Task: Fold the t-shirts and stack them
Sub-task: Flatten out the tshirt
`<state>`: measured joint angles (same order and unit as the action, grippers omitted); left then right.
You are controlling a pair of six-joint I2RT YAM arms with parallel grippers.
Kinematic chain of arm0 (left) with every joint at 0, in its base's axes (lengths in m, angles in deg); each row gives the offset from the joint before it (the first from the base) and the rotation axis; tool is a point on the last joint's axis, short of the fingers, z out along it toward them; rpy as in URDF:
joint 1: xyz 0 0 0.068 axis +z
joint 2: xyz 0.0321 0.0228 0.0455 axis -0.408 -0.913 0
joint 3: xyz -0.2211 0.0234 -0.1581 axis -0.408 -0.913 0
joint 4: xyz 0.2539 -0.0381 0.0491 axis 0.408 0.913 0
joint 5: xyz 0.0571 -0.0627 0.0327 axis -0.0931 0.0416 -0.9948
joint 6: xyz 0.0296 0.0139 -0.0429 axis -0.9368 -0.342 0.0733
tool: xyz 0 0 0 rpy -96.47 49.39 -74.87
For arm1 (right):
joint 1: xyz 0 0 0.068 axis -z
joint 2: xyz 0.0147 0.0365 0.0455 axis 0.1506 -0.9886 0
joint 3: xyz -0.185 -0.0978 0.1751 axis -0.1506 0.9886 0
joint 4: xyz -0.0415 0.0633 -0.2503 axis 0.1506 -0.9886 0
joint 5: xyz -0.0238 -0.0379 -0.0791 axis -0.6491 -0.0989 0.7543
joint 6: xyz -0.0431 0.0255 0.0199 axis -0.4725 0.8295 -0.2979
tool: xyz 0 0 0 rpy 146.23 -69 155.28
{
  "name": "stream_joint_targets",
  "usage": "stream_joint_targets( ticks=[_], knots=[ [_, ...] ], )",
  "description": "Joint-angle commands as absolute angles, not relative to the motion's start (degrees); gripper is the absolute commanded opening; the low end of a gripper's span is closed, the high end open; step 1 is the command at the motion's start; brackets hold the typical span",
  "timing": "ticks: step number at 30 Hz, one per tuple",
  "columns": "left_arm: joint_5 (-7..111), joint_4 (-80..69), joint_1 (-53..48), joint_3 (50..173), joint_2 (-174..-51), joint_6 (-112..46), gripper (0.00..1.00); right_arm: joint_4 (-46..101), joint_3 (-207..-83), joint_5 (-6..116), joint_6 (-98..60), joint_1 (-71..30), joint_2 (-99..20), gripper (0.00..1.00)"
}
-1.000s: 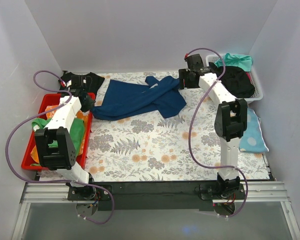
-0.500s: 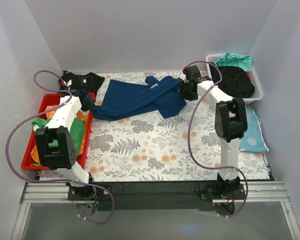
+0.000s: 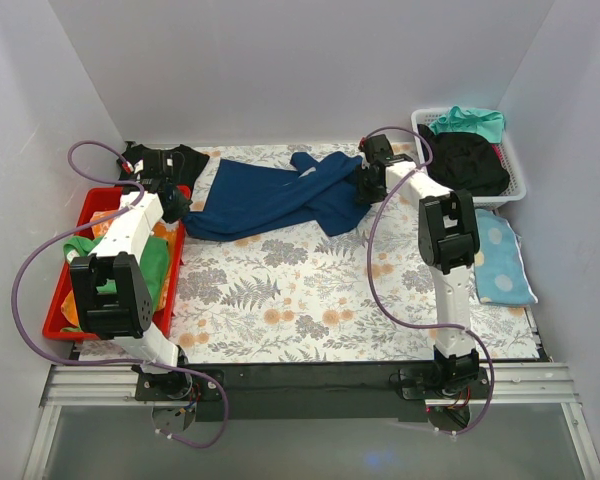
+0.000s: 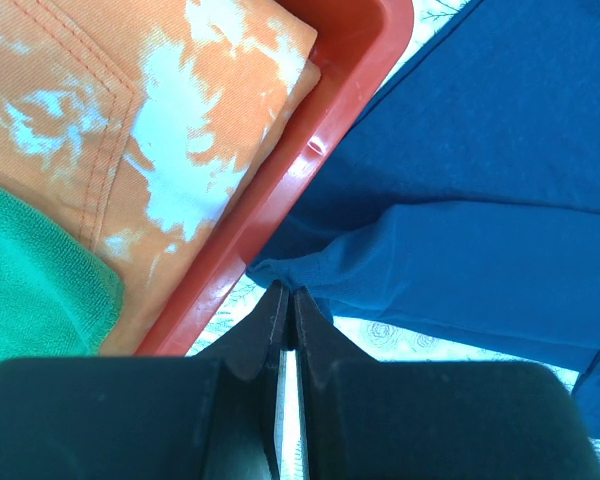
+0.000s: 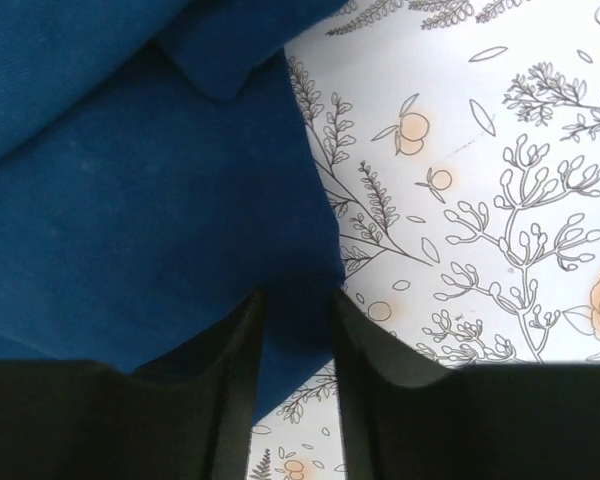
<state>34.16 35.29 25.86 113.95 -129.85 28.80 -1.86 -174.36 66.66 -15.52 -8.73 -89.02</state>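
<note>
Navy t-shirt (image 3: 270,195) is lying left-right between arms: left gripper (image 4: 285,295), pressed together, touching its left corner; right gripper (image 5: 295,298), closing, straddling its right edge.

Nothing readable is showing anywhere: the navy t-shirt (image 3: 270,195) is presenting plain cloth, the orange cloth (image 4: 130,130) in the red tray (image 4: 310,150) is carrying only pale blotches, and the table cover (image 5: 480,150) is showing just printed leaves and flowers, no letters or numbers.
</note>
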Motion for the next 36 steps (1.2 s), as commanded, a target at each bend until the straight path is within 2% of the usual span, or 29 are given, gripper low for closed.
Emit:
stream_joint_targets(
  ticks=[1,2,3,4,12,16,20,24,31,36],
  knots=[
    [34.1,35.6,26.2,114.2,-128.1,28.6,0.0,-2.7,-172.6,66.0,-16.0,-8.9,-88.0,0.29],
    [34.0,35.6,26.2,114.2,-128.2,28.6,0.0,-2.6,-170.7,65.8,-16.2,-8.9,-87.0,0.22],
    [34.0,35.6,26.2,114.2,-128.2,28.6,0.0,-2.6,-169.5,66.2,-16.2,-9.0,-86.3,0.07],
    [34.0,35.6,26.2,114.4,-128.3,28.6,0.0,-2.6,-168.5,66.4,-16.2,-9.2,-85.6,0.02],
    [33.7,35.7,26.1,115.2,-127.7,28.4,0.0,-5.0,-156.0,73.0,-13.8,-11.5,-68.3,0.01],
    [33.8,35.6,26.2,115.2,-127.2,28.3,0.0,-7.5,-153.5,71.4,-11.3,-13.0,-56.9,0.01],
    [33.8,35.6,26.1,115.9,-127.2,28.2,0.0,-7.7,-152.5,68.6,-9.5,-13.9,-50.8,0.01],
    [34.7,35.5,26.1,116.4,-128.1,28.2,0.0,-7.2,-152.6,69.6,-9.7,-13.8,-53.0,0.01],
    [36.0,35.1,26.1,115.8,-128.6,28.1,0.0,-7.3,-153.8,71.1,-10.8,-13.8,-66.5,0.01],
    [36.6,34.9,26.2,115.6,-128.9,28.1,0.0,-7.5,-156.3,73.1,-10.7,-13.3,-71.3,0.01]
  ],
)
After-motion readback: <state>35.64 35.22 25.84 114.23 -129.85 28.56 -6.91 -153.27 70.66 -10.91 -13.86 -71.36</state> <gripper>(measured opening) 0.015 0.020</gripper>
